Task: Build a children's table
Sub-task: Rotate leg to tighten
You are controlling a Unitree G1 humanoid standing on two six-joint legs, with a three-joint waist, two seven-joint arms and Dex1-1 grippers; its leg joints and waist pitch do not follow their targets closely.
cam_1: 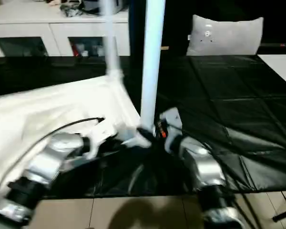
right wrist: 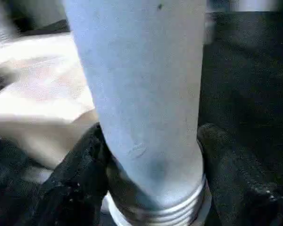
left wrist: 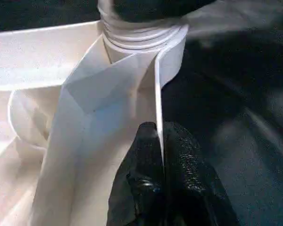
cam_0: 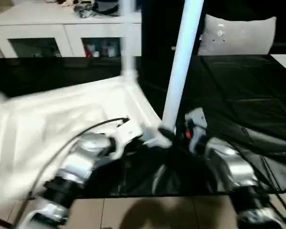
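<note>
The upturned table top [cam_0: 71, 119] is seen lying on the black-covered bench [cam_0: 238, 95], ribbed underside up. A leg [cam_0: 181, 67] is stood upright in its near corner socket [left wrist: 141, 42], and a second leg [cam_0: 127, 38] is seen at the far corner. The left hand [left wrist: 159, 141] is pinched shut on the top's thin rim. The right hand [right wrist: 151, 155] appears clamped around the near leg's base, a finger [right wrist: 80, 165] pressed on either side.

Left gripper [left wrist: 160, 141] fingers pinched together; right gripper [right wrist: 151, 155] fingers closed around the leg.
</note>
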